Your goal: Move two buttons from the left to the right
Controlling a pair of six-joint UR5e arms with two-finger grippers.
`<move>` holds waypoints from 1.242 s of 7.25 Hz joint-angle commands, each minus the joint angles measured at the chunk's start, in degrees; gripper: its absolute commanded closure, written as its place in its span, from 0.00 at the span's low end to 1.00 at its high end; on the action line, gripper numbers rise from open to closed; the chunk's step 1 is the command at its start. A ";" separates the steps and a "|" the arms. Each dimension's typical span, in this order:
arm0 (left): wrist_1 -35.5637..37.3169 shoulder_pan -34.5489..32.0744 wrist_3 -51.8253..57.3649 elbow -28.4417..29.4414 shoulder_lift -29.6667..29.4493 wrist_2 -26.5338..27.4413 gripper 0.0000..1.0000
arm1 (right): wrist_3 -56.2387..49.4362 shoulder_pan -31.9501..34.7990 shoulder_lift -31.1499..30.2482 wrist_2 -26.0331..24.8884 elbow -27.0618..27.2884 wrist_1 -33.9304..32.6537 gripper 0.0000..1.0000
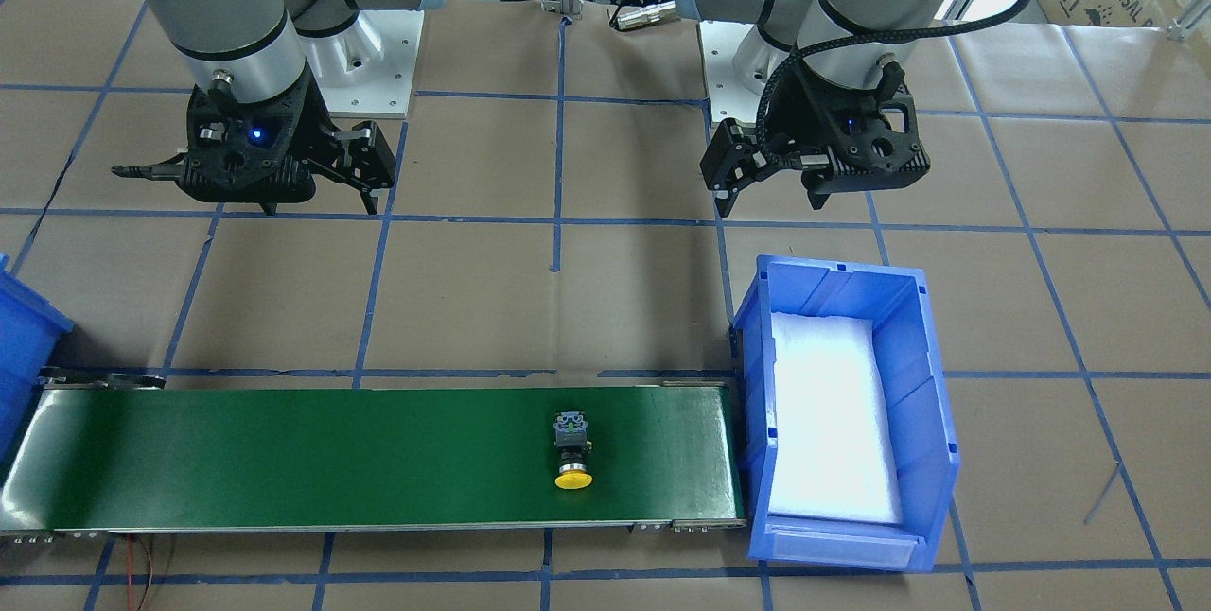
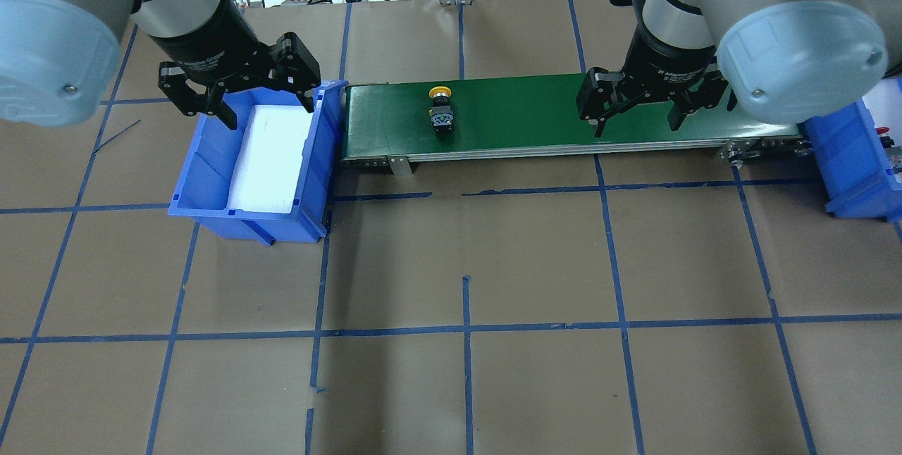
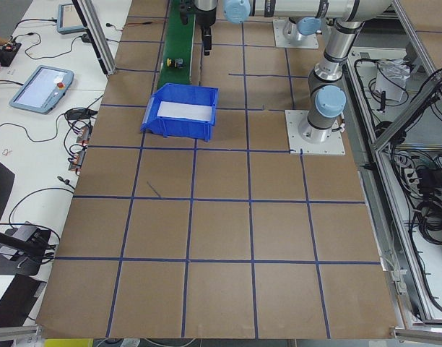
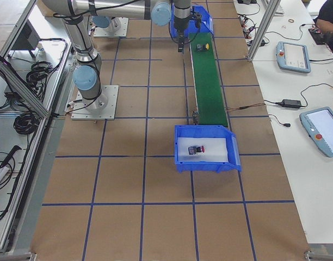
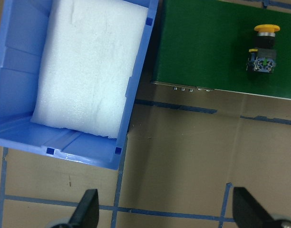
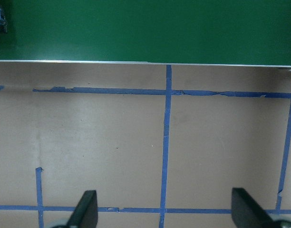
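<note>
Left claw (image 2: 266, 110) gapes near the blue bin (image 2: 211, 159) at 9 o'clock, right claw (image 2: 636, 124) gapes beside the green belt (image 2: 521, 113); yellow button (image 2: 441, 108), black-grey body, lies sideways on the belt, cap toward 12 o'clock; red button (image 4: 196, 149) rests in the 3 o'clock bin (image 4: 207, 166); brown counter (image 2: 535, 265), blue tape grid (image 2: 394, 332).

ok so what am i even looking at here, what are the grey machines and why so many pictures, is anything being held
These are two grey robot arms bolted to a paper-covered table. The six pictures are one moment from six cameras: one facing the robot, one over its shoulders, one at each table end, one on each wrist. The left arm's fingers hang open beside a blue bin lined with white foam; the right arm's fingers hang open by a green conveyor belt. Neither holds anything. A yellow button lies on its side on the belt. A second blue bin at the belt's other end holds a red button.
</note>
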 commanded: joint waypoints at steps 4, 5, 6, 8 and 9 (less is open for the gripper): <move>7.81 -0.55 0.25 0.24 -0.87 0.31 0.00 | -0.87 -0.09 0.42 0.15 0.00 -0.17 0.00; 7.57 -0.98 0.26 0.24 0.00 0.65 0.00 | -2.88 -1.39 0.77 0.33 -0.17 -0.61 0.00; 8.00 -0.99 0.26 -0.37 -0.51 0.66 0.00 | -5.42 -3.76 1.12 0.68 0.00 -0.61 0.00; 8.27 -0.99 0.43 0.58 -1.05 0.74 0.00 | -5.36 -5.01 1.39 0.60 0.18 0.00 0.00; 7.40 -1.51 0.52 0.24 0.26 0.74 0.00 | -5.36 -5.01 1.39 0.51 0.18 0.09 0.00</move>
